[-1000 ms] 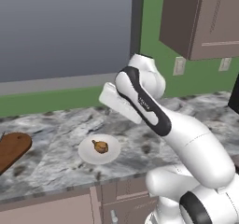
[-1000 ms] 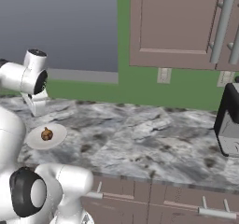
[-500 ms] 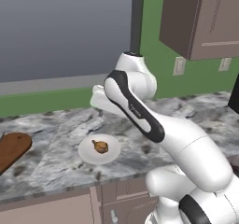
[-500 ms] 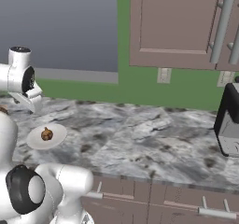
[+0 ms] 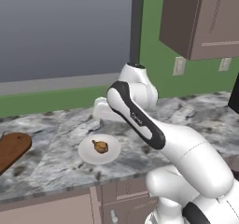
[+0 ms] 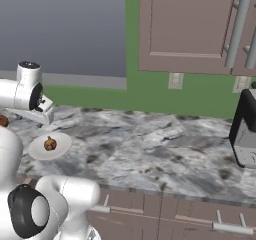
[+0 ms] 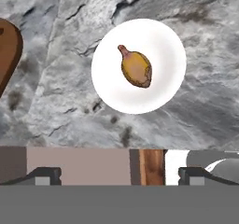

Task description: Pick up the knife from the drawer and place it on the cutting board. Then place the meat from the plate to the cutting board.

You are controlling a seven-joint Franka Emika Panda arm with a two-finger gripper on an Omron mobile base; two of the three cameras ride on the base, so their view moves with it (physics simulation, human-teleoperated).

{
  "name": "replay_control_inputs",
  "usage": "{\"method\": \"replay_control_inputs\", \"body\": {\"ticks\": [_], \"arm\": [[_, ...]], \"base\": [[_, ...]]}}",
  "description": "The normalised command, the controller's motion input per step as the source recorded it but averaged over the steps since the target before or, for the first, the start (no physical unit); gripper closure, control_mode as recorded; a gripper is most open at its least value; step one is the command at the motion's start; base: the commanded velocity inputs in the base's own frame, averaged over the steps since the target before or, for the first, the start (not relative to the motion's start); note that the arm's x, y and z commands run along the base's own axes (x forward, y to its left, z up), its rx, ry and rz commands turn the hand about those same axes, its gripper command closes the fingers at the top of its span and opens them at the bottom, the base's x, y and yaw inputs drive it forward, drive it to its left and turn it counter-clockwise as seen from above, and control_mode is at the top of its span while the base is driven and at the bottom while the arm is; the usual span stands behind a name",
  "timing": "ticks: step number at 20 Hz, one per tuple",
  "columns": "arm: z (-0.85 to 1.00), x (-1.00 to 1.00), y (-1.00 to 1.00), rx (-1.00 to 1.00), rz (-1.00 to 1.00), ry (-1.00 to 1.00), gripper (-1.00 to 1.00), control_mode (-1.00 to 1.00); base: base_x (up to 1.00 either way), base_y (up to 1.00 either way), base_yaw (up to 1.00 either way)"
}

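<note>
Gripper [image 7: 119, 175] hangs above the counter [image 5: 56, 125] with jaws wide apart and nothing between them, meat [image 7: 136, 69] sits mid-plate [image 7: 107, 85] near the front edge, board [image 5: 11, 149] lies well left of the plate, knife placement unclear.

A grey marbled counter [image 6: 150, 149] runs below a green wall [image 6: 200, 91], a grey window [image 5: 60, 27] and mauve-brown cabinets [image 6: 190, 26].
</note>
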Motion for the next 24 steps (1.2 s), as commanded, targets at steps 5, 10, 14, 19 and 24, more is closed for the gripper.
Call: {"method": "replay_control_inputs", "body": {"ticks": [5,10,14,19,24], "arm": [[-0.39,0.18,0.0,-0.02,0.34,-0.04,-1.0,-1.0],[-0.28,0.27,0.02,-0.05,0.16,-0.03,-1.0,-1.0],[-0.36,0.32,0.06,-0.08,0.14,-0.05,-1.0,-1.0],[-0.38,0.38,0.03,-0.08,0.15,-0.04,-1.0,-1.0],[-0.41,0.24,0.01,-0.05,0.13,0.0,-1.0,-1.0]], "base": [[0.0,0.0,0.0],[0.0,0.0,0.0],[0.0,0.0,0.0],[0.0,0.0,0.0],[0.0,0.0,0.0]]}}
